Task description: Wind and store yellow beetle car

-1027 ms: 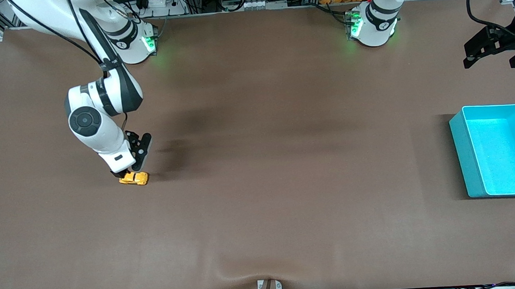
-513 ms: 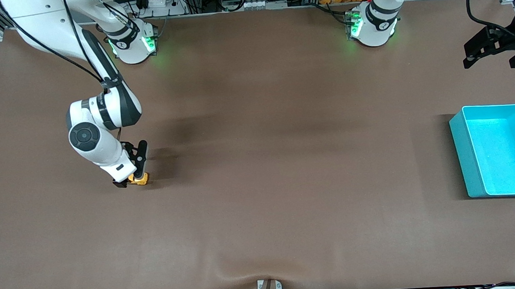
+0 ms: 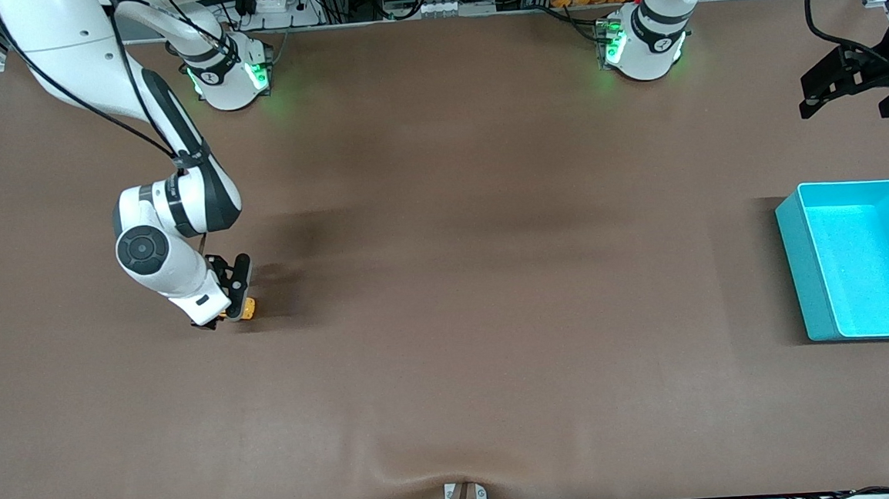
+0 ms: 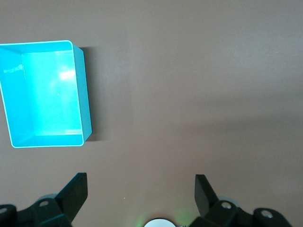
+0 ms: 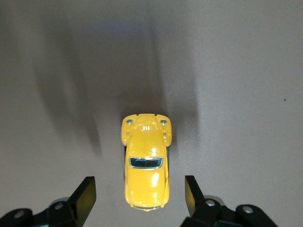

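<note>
Brown matte table [image 3: 450, 342] carries everything in sight. At the right arm's end of it, well apart from the teal rectangular plastic bin [image 3: 801, 274], the tiny yellow beetle-shaped toy car [image 3: 246, 311] sits on its wheels on the cloth. The right claw [image 3: 226, 312] is down around it, released, one black finger on each flank without touching it; in the right wrist view the yellow beetle car [image 5: 146, 161] lies lengthwise between the fingers [image 5: 85, 196], its rounded headlight end pointing away from the wrist. The left claw [image 3: 848, 97], also released, waits in the air high over the table, off to one side of the bin.
</note>
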You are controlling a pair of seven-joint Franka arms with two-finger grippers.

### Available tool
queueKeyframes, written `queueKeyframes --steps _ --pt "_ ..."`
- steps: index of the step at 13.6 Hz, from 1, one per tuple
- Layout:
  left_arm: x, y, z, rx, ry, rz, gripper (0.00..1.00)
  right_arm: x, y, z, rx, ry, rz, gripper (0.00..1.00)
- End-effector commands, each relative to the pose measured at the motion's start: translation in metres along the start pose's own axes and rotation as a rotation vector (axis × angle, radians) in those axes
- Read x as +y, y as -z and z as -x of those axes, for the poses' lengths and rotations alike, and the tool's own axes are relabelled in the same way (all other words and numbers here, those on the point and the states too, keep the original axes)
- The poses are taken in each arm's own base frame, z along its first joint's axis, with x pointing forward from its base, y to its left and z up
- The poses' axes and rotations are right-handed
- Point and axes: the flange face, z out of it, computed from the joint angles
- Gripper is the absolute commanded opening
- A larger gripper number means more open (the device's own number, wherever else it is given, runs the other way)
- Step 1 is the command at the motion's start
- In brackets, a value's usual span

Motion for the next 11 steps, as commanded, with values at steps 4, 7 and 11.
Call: queueKeyframes --steps 4,7,11 --pt "0.001 0.001 0.000 0.003 -0.009 -0.010 1.00 0.011 -0.014 -0.001 0.006 0.005 0.001 0.76" --pt "0.003 0.001 -0.001 0.003 -0.012 -0.010 1.00 0.011 -0.015 -0.001 0.007 0.005 0.001 0.66" --pt "0.002 0.000 -0.001 0.003 -0.011 -0.010 1.00 0.009 -0.025 -0.003 0.012 -0.002 -0.018 0.53"
